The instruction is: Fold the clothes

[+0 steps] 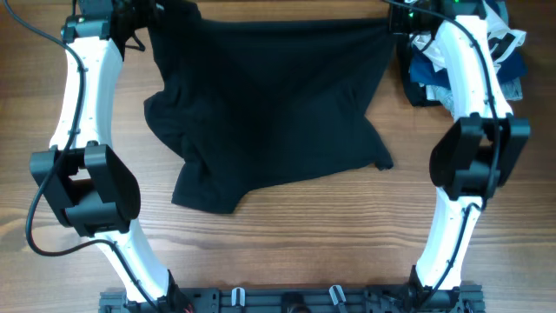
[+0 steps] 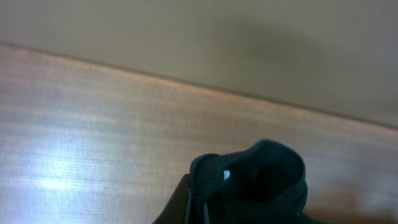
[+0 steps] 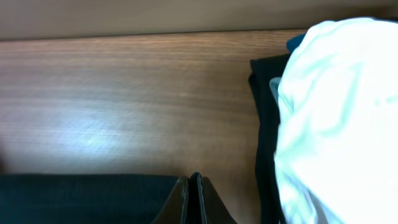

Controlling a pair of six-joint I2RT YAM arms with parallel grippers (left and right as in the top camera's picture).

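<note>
Counting up: one black T-shirt (image 1: 269,104), two arms, one pile (image 1: 502,52) of other garments at the far right of the table (image 1: 287,252). T-shirt lies spread over the table's middle, far edge stretched straight btw left end effector (image 1: 142,19) and right end effector (image 1: 398,22), near hem rumpled. Both end effectors are pinched tight on its far corners. Only overhead shows the whole shirt. Left wrist cam gives just a blurry bunch of black cloth by the fingers (image 2: 177,211), cut off at frame bottom. Right wrist cam shows its fingers (image 3: 180,202) pressed together, black cloth to their left, plus a white garment (image 3: 336,124) over a dark one w/ a bit of blue behind
</note>
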